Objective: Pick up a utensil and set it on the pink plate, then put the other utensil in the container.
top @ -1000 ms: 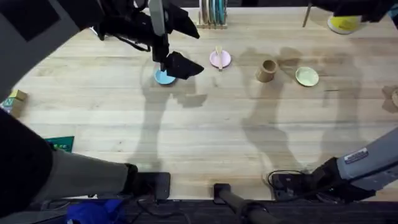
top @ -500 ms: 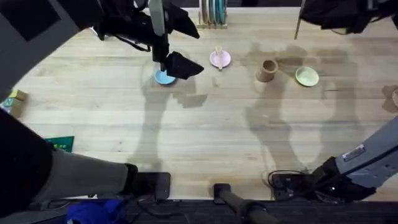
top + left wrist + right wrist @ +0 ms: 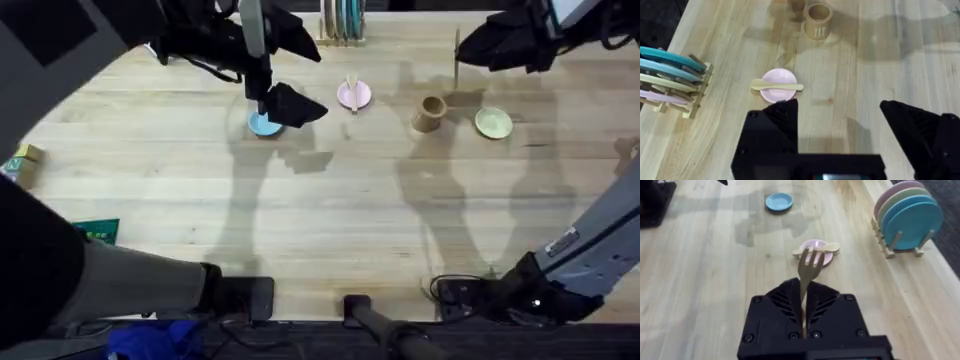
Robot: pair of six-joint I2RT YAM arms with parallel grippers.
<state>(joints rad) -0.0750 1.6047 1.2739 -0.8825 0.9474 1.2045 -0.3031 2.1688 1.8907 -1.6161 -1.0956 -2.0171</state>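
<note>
The slim wooden utensil (image 3: 777,86) lies across the small pink plate (image 3: 779,75), also seen as utensil (image 3: 352,88) on pink plate (image 3: 360,97). My left gripper (image 3: 290,105) hovers open beside the blue plate, nothing between its fingers (image 3: 777,112). High at the back right, my right gripper (image 3: 485,45) is shut on the other utensil (image 3: 457,55), a wooden fork (image 3: 808,270) with its tines pointing away from the fingers. The tan container (image 3: 430,112) stands upright on the table, below and slightly left of the fork; container (image 3: 818,19) looks empty.
A light blue plate (image 3: 262,124) lies under the left gripper. A yellow-green plate (image 3: 493,122) sits right of the container. A rack of upright plates (image 3: 342,22) stands at the back edge. A small block (image 3: 25,157) and green card (image 3: 97,231) lie at the left.
My right gripper has carried the fork leftward from the far back right corner toward the space above the container. The left arm, plates and stick utensil have stayed put.
</note>
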